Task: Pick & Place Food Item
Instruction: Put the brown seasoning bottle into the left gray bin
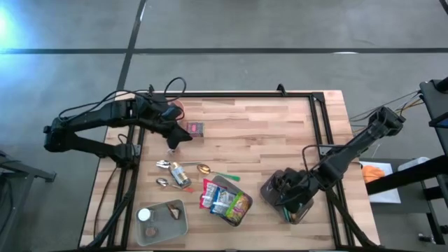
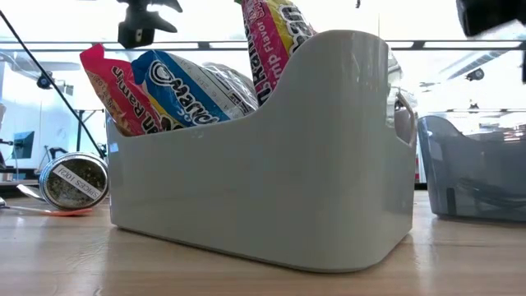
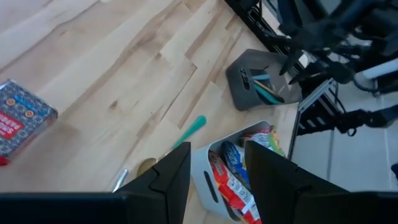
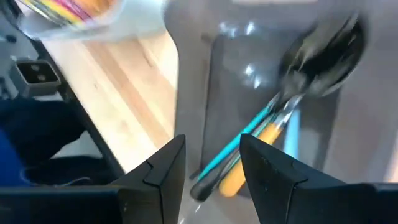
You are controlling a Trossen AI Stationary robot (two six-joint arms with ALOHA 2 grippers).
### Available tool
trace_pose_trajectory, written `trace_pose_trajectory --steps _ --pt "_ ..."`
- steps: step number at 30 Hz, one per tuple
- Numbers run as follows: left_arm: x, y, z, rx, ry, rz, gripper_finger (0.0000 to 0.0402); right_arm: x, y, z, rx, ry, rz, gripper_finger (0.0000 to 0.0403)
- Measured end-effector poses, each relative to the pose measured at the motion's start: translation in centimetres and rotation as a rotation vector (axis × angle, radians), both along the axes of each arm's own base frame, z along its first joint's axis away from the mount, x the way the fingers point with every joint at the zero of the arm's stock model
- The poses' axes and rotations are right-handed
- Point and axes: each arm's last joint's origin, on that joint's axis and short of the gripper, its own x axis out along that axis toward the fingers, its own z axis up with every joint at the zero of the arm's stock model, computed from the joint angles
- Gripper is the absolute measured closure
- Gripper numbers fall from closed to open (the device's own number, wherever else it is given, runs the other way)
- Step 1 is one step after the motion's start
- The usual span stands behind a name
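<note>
right gripper over grey bin, three spoons

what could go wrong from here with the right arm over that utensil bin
The right gripper hangs with fingers apart just above the utensils in the dark bin; dropping lower could jam a finger against them or tip the bin, which sits near the table edge.

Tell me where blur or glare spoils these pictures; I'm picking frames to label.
Right wrist view: motion blur smears the metal spoon and teal-handled utensils in the grey bin. Low view: bright backlight behind the white plastic bin washes out the room. High view: glare at the top-left corner. Left wrist view: fairly sharp.
</note>
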Motion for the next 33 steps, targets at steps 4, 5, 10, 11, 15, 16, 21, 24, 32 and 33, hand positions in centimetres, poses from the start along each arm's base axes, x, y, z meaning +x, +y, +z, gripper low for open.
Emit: trace_pose_trajectory --steps 4,5,10,11,15,16,21,24,32,33 --pt "0.0 0.0 0.0 -0.040 0.006 0.039 0.0246 0.3 -0.2 2.8 -0.140 -0.070 0.004 0.0251" --pt "0.0 0.0 0.0 -0.046 0.010 0.043 0.0246 0.4 -0.3 3.5 -0.173 -0.099 0.001 0.0251" --pt "-0.4 -0.2 -0.7 -0.066 0.105 0.043 0.0246 1.3 -0.4 6.1 -0.261 -0.227 0.026 0.0251" --pt "-0.6 -0.2 -1.0 -0.072 0.144 0.045 0.0246 1.6 -0.6 6.4 -0.270 -0.240 0.020 0.0251" --pt "-1.2 -0.3 -2.7 -0.099 0.365 0.056 0.0246 2.4 -1.5 7.5 -0.319 -0.273 -0.037 0.0251" --pt "-1.4 -0.4 -3.1 -0.097 0.425 0.063 0.0247 2.6 -1.7 7.7 -0.332 -0.284 -0.050 0.0251" --pt "-1.4 0.1 -4.5 0.043 0.631 0.082 0.0247 3.3 -2.8 7.8 -0.389 -0.298 -0.085 0.0251" --pt "-0.8 0.5 -5.3 0.179 0.690 0.066 0.0247 3.5 -3.4 7.3 -0.400 -0.278 -0.108 0.0251" --pt "-0.5 0.5 -9.5 0.164 0.775 0.039 0.0245 4.1 -3.3 6.4 -0.365 -0.326 -0.132 0.0251" --pt "-0.6 0.5 -10.0 0.145 0.773 0.035 0.0243 4.1 -3.3 6.3 -0.361 -0.333 -0.134 0.0251"
